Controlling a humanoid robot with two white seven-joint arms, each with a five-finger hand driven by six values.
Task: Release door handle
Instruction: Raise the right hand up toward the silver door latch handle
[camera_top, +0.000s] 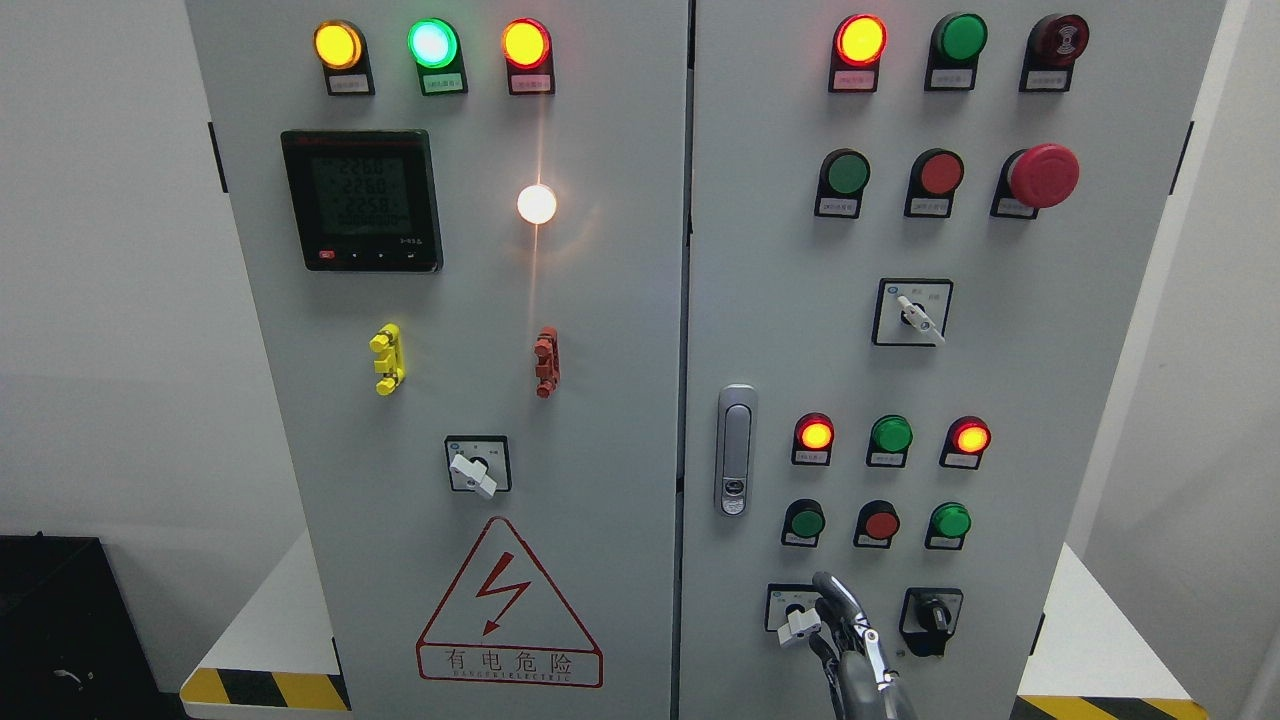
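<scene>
My right hand (850, 640) is low on the right door, fingers loosely spread beside the white rotary switch (800, 625), well below the door handle (736, 463). Left of the door handle the panel lies bare across the door seam. Right of it, lit indicator lamps (815, 435) and a row of push buttons (805, 521) crowd the path. Below it, bare panel runs down to the white rotary switch; a black knob (932, 615) sits further right.

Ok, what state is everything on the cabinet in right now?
Silver door handle: flush, nothing holding it.
Right hand: off the handle, low beside white selector knob.
Grey cabinet doors: both look closed.
Black digital meter: display on.
Round white lamp: lit.
</scene>
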